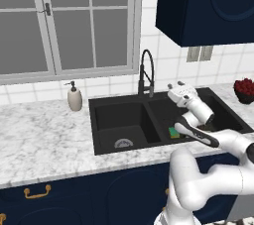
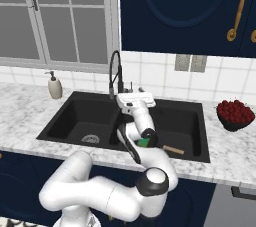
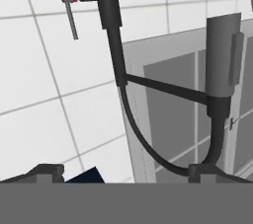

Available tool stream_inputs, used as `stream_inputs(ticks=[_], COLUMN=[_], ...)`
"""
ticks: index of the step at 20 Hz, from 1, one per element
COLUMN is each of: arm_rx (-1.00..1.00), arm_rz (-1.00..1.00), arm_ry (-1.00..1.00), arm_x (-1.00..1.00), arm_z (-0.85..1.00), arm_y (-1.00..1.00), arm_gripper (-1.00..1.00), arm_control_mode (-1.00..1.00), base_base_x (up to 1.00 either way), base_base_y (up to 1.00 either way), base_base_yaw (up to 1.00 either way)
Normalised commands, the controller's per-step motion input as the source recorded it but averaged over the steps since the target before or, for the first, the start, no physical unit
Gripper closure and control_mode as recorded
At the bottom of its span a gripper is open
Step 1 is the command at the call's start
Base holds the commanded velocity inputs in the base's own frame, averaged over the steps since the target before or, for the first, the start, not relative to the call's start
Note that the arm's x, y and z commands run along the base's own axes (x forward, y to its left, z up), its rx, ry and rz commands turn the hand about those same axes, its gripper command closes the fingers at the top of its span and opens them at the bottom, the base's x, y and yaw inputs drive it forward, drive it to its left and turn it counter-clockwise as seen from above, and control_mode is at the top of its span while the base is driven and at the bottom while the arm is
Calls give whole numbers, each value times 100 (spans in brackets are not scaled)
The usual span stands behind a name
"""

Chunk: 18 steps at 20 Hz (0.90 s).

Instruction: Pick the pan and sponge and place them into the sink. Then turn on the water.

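The arm is covering much of the sink's (image 1: 119, 120) right basin, hiding most of the pan, with its wooden handle (image 2: 173, 149) poking out near the front wall and the sponge (image 1: 173, 132) peeking out beside it. The gripper (image 2: 135, 99) is hovering beside the faucet (image 2: 115, 73), fingers spread, pinching nothing.

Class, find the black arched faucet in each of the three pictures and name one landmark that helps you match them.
Left base view: the faucet stands behind the sink, right of centre, below the window's right corner.
Right base view: the faucet rises at the sink's back rim, left of centre, just behind the gripper.
Hand view: the faucet appears close up, rolled over.
Shared landmark: the window.
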Motion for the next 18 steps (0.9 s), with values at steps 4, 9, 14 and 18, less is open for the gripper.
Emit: stream_inputs(ticks=[4, 9, 14, 18], arm_rx=[0, 0, 0, -3], arm_rz=[2, 5, 4, 0], arm_ry=[0, 5, 16, 5], arm_x=[28, 21, 10, 0], arm_z=[0, 0, -1, -15], arm_y=[0, 0, 0, 2], arm_gripper=[-100, -100, -100, -100], arm_control_mode=[-100, -100, -100, -100], base_base_x=[0, 0, 0, 0], base_base_y=[0, 0, 0, 0], base_base_yaw=[0, 0, 0, 0])
